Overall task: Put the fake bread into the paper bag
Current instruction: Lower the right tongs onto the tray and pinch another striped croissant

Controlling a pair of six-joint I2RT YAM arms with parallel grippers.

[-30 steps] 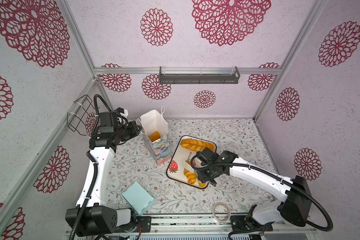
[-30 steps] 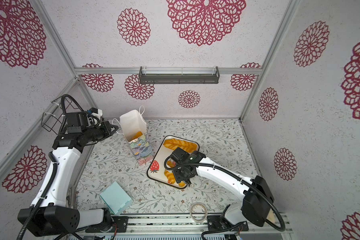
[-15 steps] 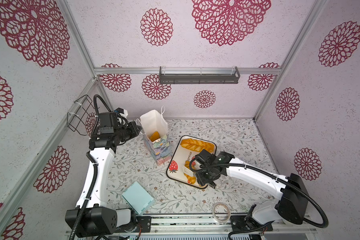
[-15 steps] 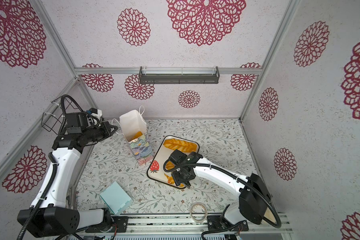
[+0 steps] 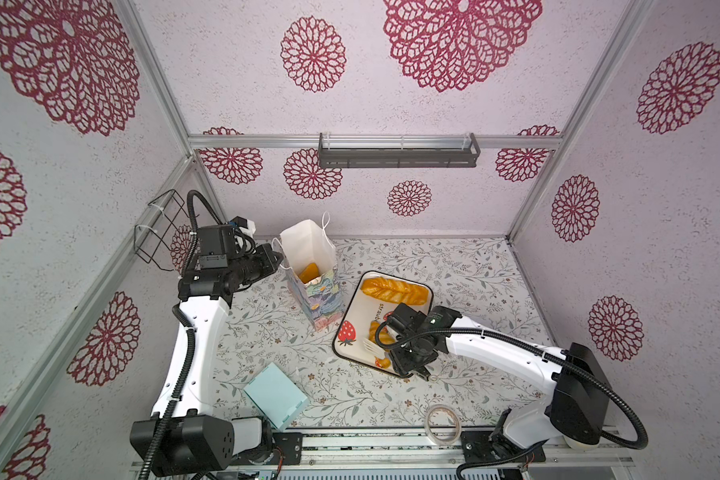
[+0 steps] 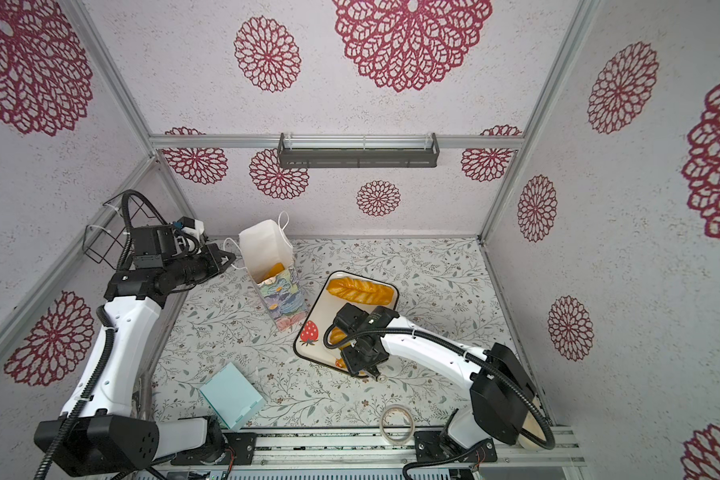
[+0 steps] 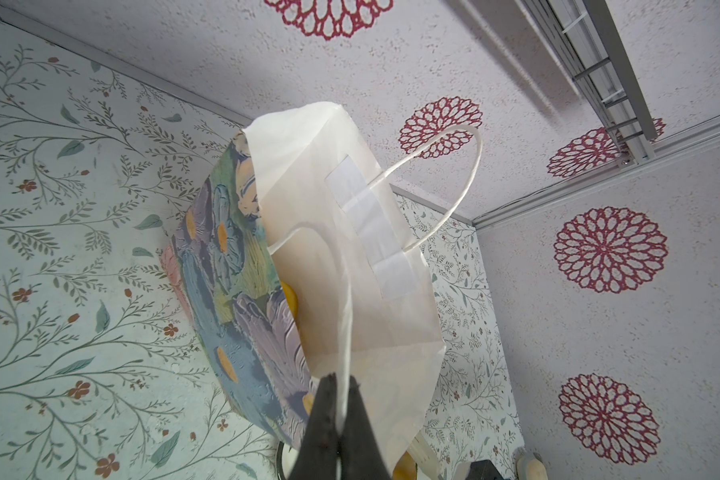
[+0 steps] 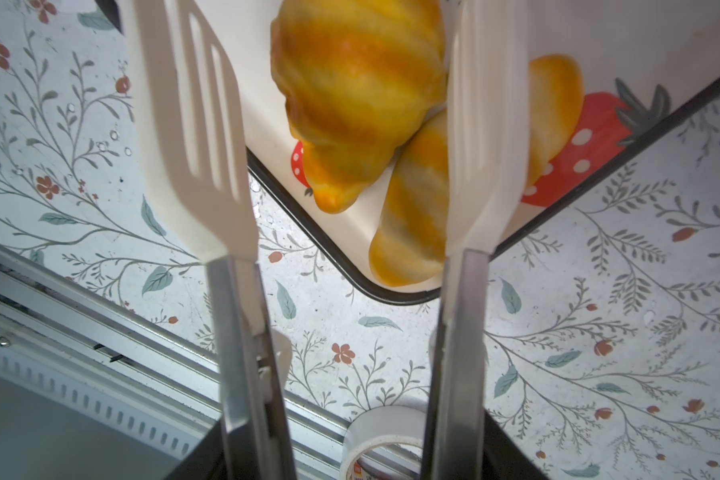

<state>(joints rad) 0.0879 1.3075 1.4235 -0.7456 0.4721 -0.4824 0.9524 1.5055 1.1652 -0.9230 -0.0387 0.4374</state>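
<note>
We see the paper bag (image 5: 308, 249) standing upright at the far left of the table (image 5: 454, 266), just left of the tray (image 5: 362, 307). Its long axis is vertical and its open mouth points up. The left gripper (image 7: 341, 382) is pinched tight on 1 thin cord handle (image 7: 347, 316) at the bag's left rim. 1 orange roll (image 5: 308, 272) lies deep inside the bag.

On the tray, the long loaf (image 5: 393, 291) lies across the far end, its long axis running left to right with the right end a little nearer. At the near end, the larger croissant (image 8: 358, 91) points 1 tip toward the tray's near right corner. The slimmer croissant (image 8: 412, 216) lies against it, with 1 end in that corner.

The right gripper (image 5: 410, 360) holds a pair of tongs (image 8: 192, 124). The 2 white slotted blades stand wide apart, 1 on each side of the larger croissant, and neither presses on it. 1 blade reaches in over the tray's near rim, and the other crosses over the slimmer croissant.
</note>
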